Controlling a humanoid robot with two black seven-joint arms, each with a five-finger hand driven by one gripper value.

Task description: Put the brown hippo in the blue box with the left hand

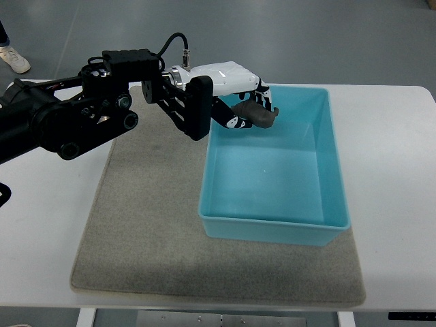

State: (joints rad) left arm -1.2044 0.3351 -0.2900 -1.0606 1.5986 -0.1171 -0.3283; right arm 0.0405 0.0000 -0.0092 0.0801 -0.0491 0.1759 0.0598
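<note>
My left arm reaches in from the left edge, and its white and black hand (pixel 246 102) hangs over the far left corner of the blue box (pixel 272 228). The fingers are curled around a brown hippo (pixel 257 114), which sits just above the box's inside, near its far wall. Only the hippo's dark brown body shows below the fingers; the rest is hidden by the hand. The box stands on a grey mat (pixel 146 218).
The mat lies on a white table (pixel 395 157). A person's shoe (pixel 13 60) shows on the floor at the far left. A dark edge (pixel 3 194) pokes in at the left border.
</note>
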